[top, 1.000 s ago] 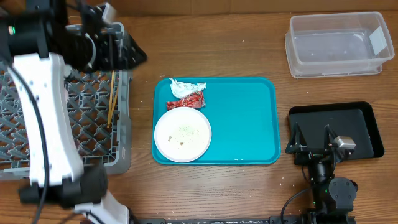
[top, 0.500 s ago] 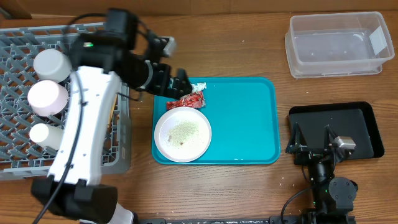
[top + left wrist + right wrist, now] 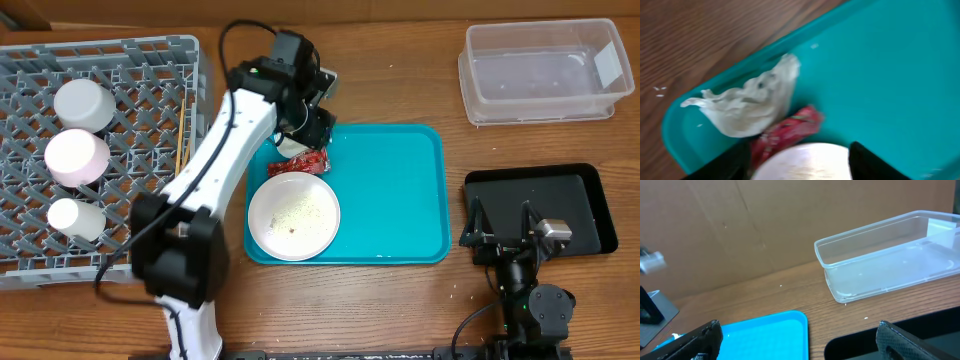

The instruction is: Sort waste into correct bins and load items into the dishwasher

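Waste step: your left gripper (image 3: 799,157) hangs open over napkin (image 3: 747,107) and wrapper (image 3: 787,129).
Next, I judge: close on one; right gripper (image 3: 800,337) open.

Two dark fingers (image 3: 727,162) stand apart at the bottom edge, blurred. Between them shows the rim of a round white plate (image 3: 800,162). Just ahead of it lies a small red printed wrapper (image 3: 787,130), touching a crumpled white paper napkin (image 3: 747,107) farther ahead, toward the left finger's side. All sit in a teal plastic tray (image 3: 880,75). Beyond its corner is a brown wooden surface (image 3: 705,35) with a few white grains (image 3: 660,90).
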Tool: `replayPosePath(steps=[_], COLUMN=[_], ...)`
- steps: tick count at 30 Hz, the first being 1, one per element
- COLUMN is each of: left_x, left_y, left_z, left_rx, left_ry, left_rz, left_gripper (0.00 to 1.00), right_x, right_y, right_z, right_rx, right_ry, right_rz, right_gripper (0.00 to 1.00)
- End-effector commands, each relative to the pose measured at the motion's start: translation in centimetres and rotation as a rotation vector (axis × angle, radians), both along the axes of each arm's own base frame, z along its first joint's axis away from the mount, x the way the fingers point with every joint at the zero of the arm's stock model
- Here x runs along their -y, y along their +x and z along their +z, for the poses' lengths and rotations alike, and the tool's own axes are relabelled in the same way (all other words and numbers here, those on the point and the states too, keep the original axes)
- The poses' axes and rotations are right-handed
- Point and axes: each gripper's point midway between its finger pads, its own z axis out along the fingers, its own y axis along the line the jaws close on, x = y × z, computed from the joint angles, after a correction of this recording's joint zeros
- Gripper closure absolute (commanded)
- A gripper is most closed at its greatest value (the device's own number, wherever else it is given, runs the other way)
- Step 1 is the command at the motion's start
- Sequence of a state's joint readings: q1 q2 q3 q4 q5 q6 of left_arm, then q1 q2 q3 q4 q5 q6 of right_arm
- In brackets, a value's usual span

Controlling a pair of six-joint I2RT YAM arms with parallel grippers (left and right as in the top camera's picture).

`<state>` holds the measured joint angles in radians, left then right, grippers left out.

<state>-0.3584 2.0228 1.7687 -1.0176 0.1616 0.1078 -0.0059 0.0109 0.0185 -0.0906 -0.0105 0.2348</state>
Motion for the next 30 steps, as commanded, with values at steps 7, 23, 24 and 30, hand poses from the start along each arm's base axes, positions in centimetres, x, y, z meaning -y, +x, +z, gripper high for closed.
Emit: replayPosePath(steps=[7,23,24,30], left_x=[-2.2,2.3,3.1,6.5], left_y=[0.0,-2.0,-2.9,-9.2], left_z=[-7.1,4.9,6.2,10.6], left_rx=[-0.088,-0.099,-0.127,-0.39], left_ry=[0.177,-0.147,-0.207,-0.503], left_rz=[-0.101,-0.075,-0.083,-0.14], left_gripper=[0.58,0.16,0.0,0.0], right_x=[0.2,0.2,0.2,0.2], right_y=[0.0,0.0,0.0,0.0], right_z=[-0.2,-0.2,-0.2,-0.2], right_rx=[0.003,0.003,0.003,0.003], right_ry=[-0.004,-0.004,-0.004,-0.004], right_rz=[-0.012,-0.012,-0.012,-0.012], right_gripper=[0.0,0.0,0.0,0.0])
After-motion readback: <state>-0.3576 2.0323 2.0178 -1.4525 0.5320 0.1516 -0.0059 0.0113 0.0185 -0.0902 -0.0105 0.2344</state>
